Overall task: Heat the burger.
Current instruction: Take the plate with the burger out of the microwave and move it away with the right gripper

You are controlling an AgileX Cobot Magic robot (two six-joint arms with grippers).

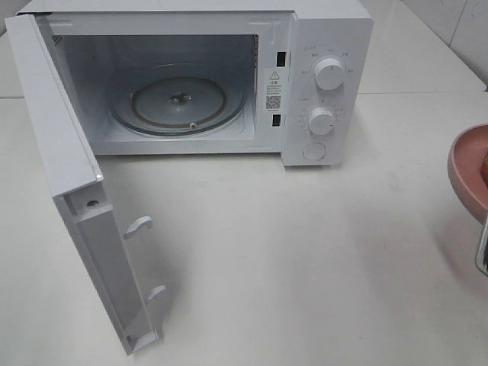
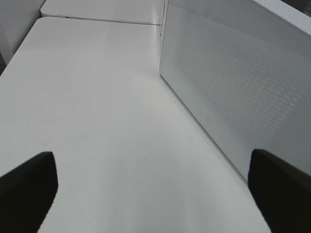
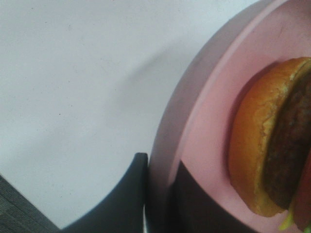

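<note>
The burger (image 3: 262, 141), golden bun over a dark patty, lies tipped on its side on a round pink plate (image 3: 214, 97). My right gripper (image 3: 160, 165) is shut on the plate's rim, one dark finger (image 3: 129, 194) under it and one on top. In the high view the plate (image 1: 465, 164) is held above the table at the far right edge, with only a sliver of the burger (image 1: 485, 164) showing. My left gripper (image 2: 155, 194) stands open and empty over the table, beside the outer face of the microwave door (image 2: 233, 82).
A white microwave (image 1: 320, 46) stands at the back with its door (image 1: 69, 175) swung wide open toward the front left. Its glass turntable (image 1: 179, 99) is bare. Two dials and a button sit on its right panel. White table (image 1: 290, 252) lies in front.
</note>
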